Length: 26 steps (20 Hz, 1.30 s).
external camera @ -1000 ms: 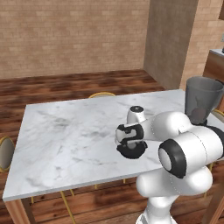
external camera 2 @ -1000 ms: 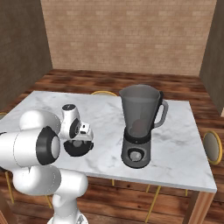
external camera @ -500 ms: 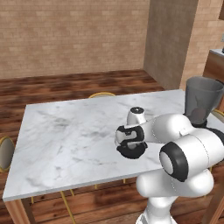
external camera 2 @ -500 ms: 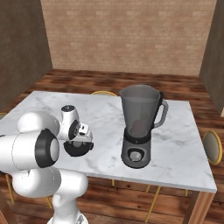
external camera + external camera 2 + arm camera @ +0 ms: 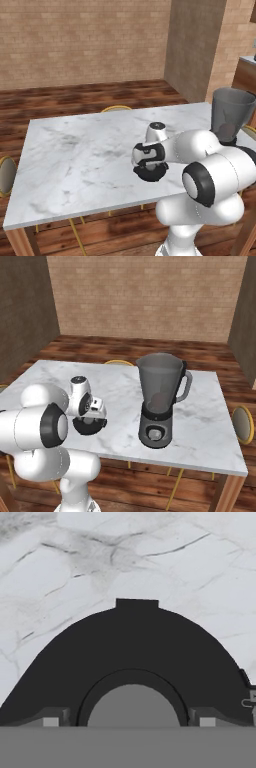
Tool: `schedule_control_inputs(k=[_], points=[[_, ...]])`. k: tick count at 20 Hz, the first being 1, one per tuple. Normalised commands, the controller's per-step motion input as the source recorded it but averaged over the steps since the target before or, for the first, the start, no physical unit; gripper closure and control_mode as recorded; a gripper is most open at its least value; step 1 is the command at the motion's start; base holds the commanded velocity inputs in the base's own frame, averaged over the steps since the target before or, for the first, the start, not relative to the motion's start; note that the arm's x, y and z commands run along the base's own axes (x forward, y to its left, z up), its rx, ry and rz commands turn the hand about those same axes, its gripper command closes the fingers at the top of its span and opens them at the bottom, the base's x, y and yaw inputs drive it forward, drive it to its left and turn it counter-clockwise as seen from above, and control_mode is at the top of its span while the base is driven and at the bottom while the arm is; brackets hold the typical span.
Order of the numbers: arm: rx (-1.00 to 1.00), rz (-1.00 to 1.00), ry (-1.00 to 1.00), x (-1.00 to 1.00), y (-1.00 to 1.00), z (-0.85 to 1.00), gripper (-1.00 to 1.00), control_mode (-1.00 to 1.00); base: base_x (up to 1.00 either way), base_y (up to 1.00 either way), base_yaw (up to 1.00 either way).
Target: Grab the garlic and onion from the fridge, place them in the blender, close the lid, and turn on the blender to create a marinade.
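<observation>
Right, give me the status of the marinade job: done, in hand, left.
Done: a small red ball, likely the onion, sits inside the smoky see-through blender jar; garlic I can't make out. In hand: the open two-finger gripper sits low over the flat round black lid on the marble table, not gripping yet. Left: lid onto the open-mouthed jar, then the silver knob.

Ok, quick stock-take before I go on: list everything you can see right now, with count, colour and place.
Table: one, white marble top on wooden legs, centre of the room.
Blender: one, smoky grey jar on a dark base with a silver knob, on the table, open-topped.
Onion: one, reddish, low inside the blender jar.
Lid: one, black, flat on the table under the hand.
Chairs: several, yellow-framed with grey seats, around the table.
Gripper: one, fingers open, astride the lid's centre knob.
</observation>
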Motion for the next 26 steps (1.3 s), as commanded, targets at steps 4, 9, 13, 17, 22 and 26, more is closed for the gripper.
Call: schedule_control_inputs(k=[4,9,13,17,22,26], points=[[0.02,0.00,-0.04,-0.60,-0.19,-0.28,-1.00,-1.00,0.00,0.00,0.00],[0.01,0.00,0.00,-0.39,-0.14,-0.36,-1.00,-1.00,0.00,0.00,0.00],[0.00,0.00,0.00,-0.11,0.00,-0.43,-1.00,-1.00,0.00,0.00,0.00],[0.00,0.00,0.01,0.08,0.00,-0.31,-1.00,-1.00,0.00,0.00,0.00],[0.00,0.00,0.01,0.16,0.00,-0.26,-1.00,-1.00,0.00,0.00,0.00],[0.00,0.00,0.00,0.00,0.00,-0.33,-1.00,-1.00,0.00,0.00,0.00]])
